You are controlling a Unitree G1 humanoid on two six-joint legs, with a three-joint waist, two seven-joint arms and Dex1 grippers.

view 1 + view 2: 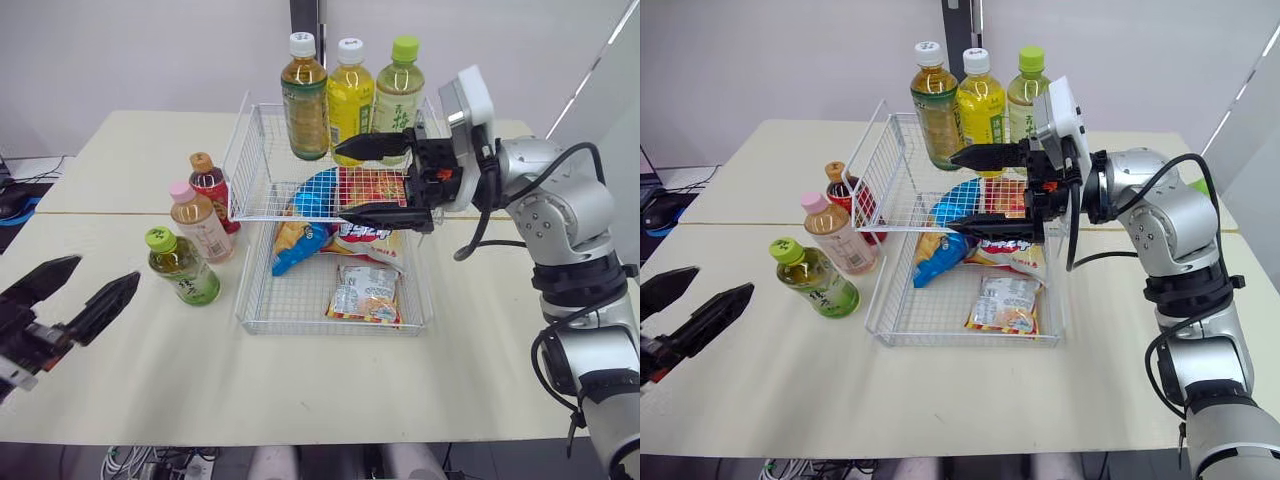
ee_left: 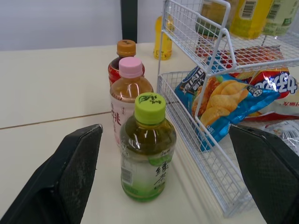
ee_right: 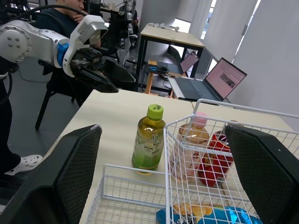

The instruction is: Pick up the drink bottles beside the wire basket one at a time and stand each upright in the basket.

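Three drink bottles stand on the table left of the wire basket (image 1: 246, 148): a green-capped tea bottle (image 1: 183, 268) nearest me, a pink-capped one (image 1: 200, 222) behind it, and a brown-capped red-labelled one (image 1: 210, 185) furthest. Three taller bottles stand upright at the basket's far end: amber (image 1: 304, 100), yellow (image 1: 349, 95) and green (image 1: 399, 90). My left gripper (image 1: 105, 272) is open, well above the table, left of the green-capped bottle (image 2: 147, 149) and pointing at it. Open and holding nothing, my right gripper (image 1: 340, 182) hovers over the basket's middle.
Snack bags lie in the basket: a blue chips bag (image 1: 305, 238) and a small packet (image 1: 365, 292). A seam (image 1: 110, 213) runs between the two tables. In the right wrist view a seated person (image 3: 58, 18) and a desk with laptops (image 3: 205, 74) are beyond the table.
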